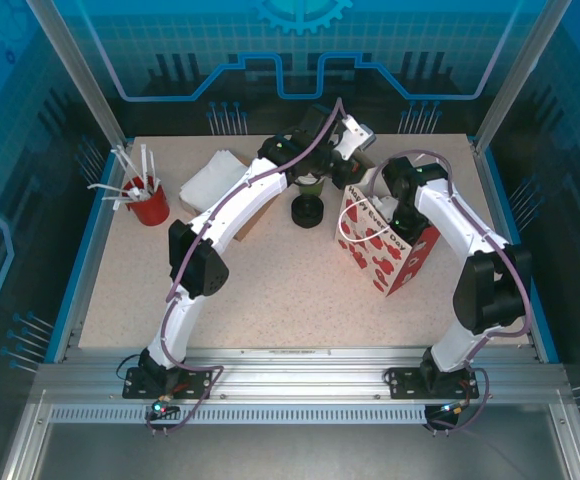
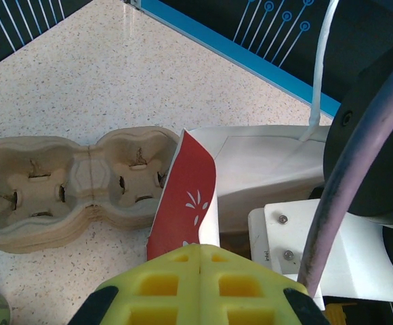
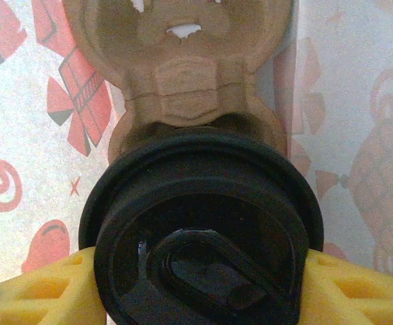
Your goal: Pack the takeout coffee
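Observation:
The takeout coffee shows its round black lid (image 3: 200, 250) in the right wrist view, and my right gripper (image 3: 200, 271) is shut on it with a yellow finger on each side. The cup hangs inside the red-and-white gift bag (image 1: 395, 255), above a brown pulp cup carrier (image 3: 183, 68) lying on the bag's bottom. The cup's green side is hidden under the lid. My left gripper (image 2: 201, 247) is shut on the bag's red top edge (image 2: 186, 196), holding it at the bag's far left corner (image 1: 355, 190).
A stack of pulp carriers (image 2: 68, 189) lies on the table behind the bag. Lidless cups (image 1: 307, 183) and loose black lids (image 1: 307, 212) stand beside the bag. A red cup of stirrers (image 1: 148, 205) and white napkins (image 1: 210, 178) sit far left.

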`<state>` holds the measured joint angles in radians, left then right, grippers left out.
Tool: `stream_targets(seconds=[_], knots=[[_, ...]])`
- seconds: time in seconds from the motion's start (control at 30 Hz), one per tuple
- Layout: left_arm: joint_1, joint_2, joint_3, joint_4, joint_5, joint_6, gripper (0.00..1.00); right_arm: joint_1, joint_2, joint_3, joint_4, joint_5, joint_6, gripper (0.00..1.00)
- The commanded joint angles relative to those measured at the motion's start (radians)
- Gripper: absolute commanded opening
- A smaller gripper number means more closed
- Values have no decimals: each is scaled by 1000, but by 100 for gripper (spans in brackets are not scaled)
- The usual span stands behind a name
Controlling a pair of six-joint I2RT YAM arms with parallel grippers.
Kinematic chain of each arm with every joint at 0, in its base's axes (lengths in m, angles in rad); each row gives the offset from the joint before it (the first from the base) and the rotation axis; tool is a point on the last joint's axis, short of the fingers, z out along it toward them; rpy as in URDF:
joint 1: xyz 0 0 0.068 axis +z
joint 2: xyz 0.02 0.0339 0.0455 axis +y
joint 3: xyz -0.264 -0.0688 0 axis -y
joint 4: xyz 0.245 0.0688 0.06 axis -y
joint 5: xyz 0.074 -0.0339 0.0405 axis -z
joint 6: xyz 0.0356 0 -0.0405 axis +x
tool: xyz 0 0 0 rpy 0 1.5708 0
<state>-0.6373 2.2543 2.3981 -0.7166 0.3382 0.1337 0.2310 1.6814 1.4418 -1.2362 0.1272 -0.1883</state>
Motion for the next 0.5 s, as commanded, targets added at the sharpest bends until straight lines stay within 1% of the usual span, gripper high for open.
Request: stream_targets(seconds=[0.0, 0.1, 0.17, 0.37, 0.47], knots=[[2, -18, -31, -39, 7, 15, 0, 13, 5, 17, 41, 34, 30, 52], [2, -19, -32, -38, 9, 13, 0, 24, -13, 40, 24, 40, 35, 64], [2, -19, -31, -38, 8, 13, 0, 29, -19, 52, 12, 42, 35, 68], [3, -21, -31, -41, 9, 14, 0, 38, -25, 68, -4, 50, 37, 73], [3, -21, -30, -40, 7, 14, 0, 39, -33, 73, -6, 41, 35, 74]])
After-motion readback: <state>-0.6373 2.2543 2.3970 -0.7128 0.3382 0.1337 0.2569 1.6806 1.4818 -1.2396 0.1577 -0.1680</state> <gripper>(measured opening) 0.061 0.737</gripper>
